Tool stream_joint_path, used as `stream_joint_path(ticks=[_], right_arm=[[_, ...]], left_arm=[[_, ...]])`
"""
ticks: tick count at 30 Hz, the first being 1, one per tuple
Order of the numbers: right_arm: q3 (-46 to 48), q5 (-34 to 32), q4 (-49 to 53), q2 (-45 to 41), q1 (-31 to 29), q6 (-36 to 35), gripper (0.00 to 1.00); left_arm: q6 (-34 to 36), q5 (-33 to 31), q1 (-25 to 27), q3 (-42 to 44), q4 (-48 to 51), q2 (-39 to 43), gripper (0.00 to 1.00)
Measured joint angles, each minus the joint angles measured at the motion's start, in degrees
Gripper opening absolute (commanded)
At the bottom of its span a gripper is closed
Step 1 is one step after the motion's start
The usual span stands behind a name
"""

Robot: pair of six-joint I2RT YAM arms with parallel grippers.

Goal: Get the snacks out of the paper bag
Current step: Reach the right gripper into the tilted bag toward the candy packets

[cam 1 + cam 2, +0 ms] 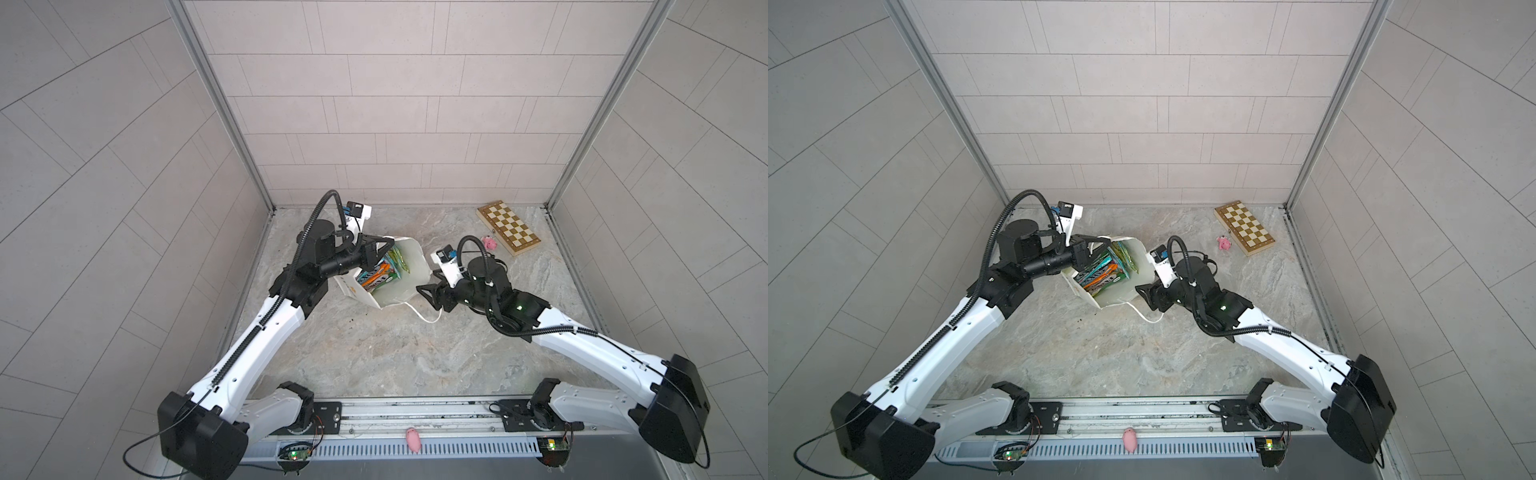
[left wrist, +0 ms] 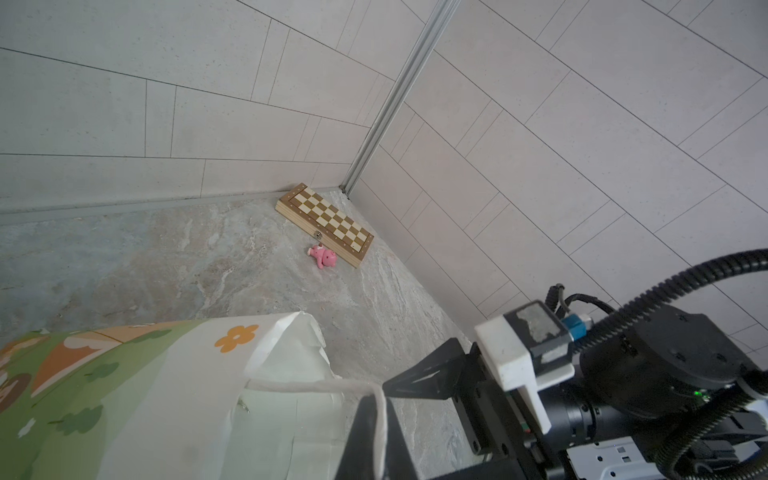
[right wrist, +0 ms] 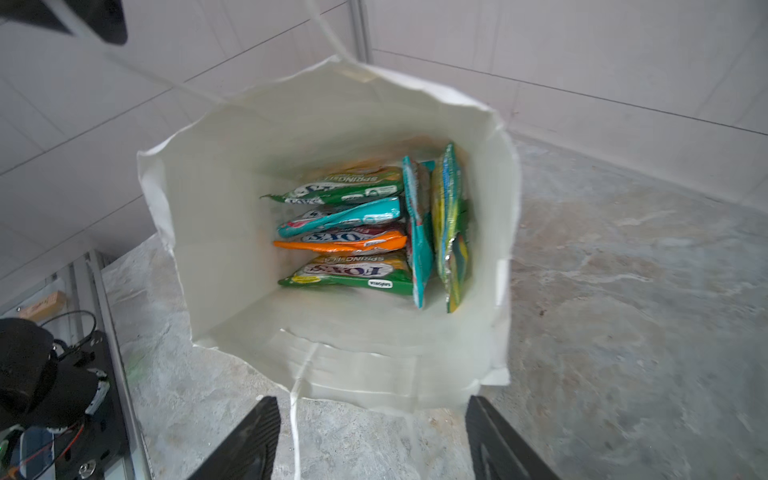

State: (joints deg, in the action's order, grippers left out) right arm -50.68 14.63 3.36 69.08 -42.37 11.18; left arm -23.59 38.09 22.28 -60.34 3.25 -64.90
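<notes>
On the left of the table (image 1: 374, 353), we see the left gripper (image 1: 387, 243) pinching the cord handle (image 2: 307, 386) of the paper bag (image 1: 411, 257). The bag leans open with the snacks (image 3: 353, 232) stacked inside. Just right of its mouth, the right gripper (image 3: 371, 403) is spread.

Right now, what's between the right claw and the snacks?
The right wrist view shows the near rim and bare white inner wall of the paper bag, plus a cord handle trailing between the jaws of the open right gripper.
</notes>
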Motion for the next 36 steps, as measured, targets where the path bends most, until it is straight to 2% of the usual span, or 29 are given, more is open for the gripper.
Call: stream_joint_path(ticks=[5,11,22,28,36], right_arm=[[-3.50,0.76,0.76,7.39,-2.67,-1.05,0.58],[-5.75,-1.66,0.94,13.62,-4.94,-1.84,0.56],[-3.06,-8.72,0.61,16.70,-6.01,-2.01,0.53],[-2.75,-11.96,0.04,17.35,-6.38,-2.19,0.45],[-2.75,-16.59,-9.94,20.63,-7.45,-2.38,0.41]], left_arm=[[-0.94,-0.68,0.00,0.04,0.02,0.22,0.00],[-1.46,-0.42,0.26,0.04,0.00,0.42,0.00],[-1.46,-2.14,1.42,0.79,-0.04,1.73,0.00],[-1.16,-2.86,2.40,0.81,0.37,1.73,0.00],[-0.48,-3.93,3.08,0.81,1.49,1.73,0.00]])
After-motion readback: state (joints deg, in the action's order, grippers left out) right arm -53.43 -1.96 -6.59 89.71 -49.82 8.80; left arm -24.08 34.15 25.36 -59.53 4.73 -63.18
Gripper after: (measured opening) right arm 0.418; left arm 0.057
